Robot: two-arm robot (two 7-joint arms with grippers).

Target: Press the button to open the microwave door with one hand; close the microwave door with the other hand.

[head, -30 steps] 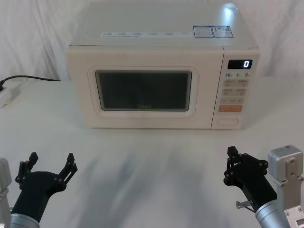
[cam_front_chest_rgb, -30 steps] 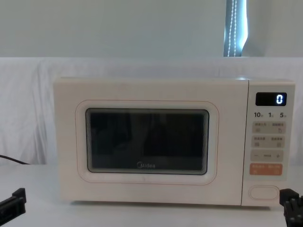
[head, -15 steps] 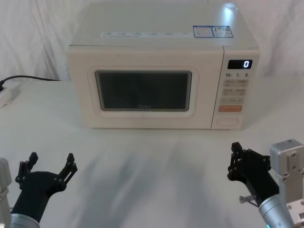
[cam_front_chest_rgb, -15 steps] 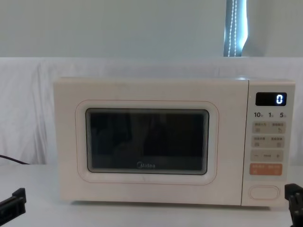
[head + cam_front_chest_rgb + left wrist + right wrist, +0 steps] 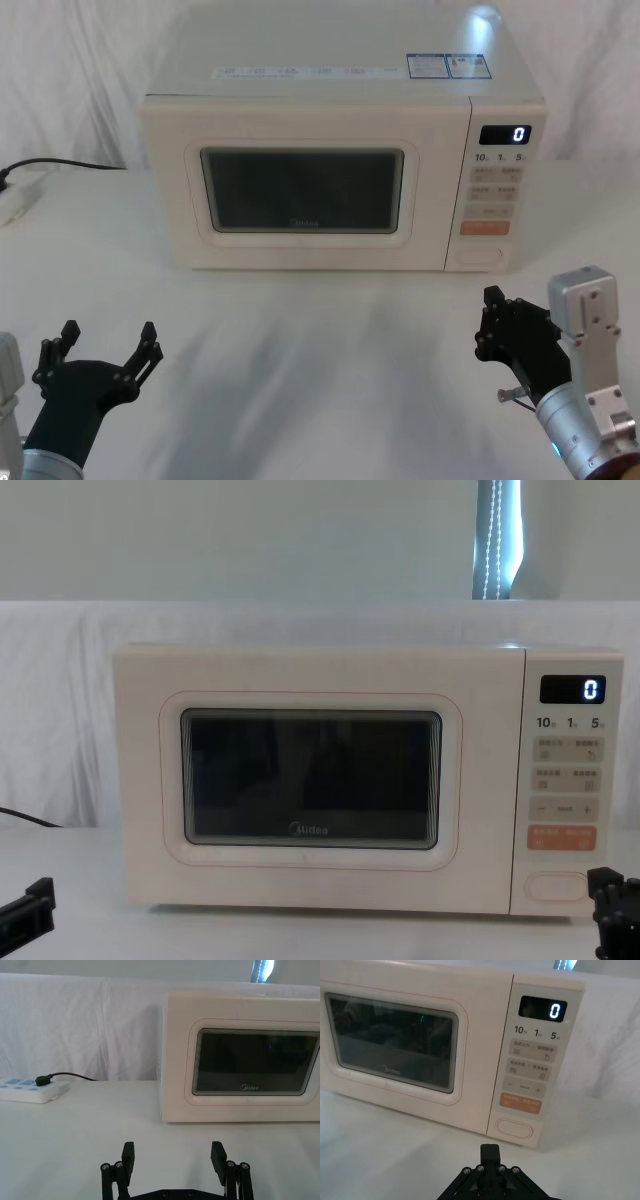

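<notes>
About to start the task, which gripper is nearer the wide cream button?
Right. The right gripper sits just in front of the button; the left gripper is far across the table.

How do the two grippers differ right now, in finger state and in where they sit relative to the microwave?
The left gripper has its fingers spread wide; the right gripper has its fingers closed together. The left gripper sits low on the table, left of the microwave door; the right gripper sits in front of the control panel, facing the button. Neither touches the microwave, and both are black.
</notes>
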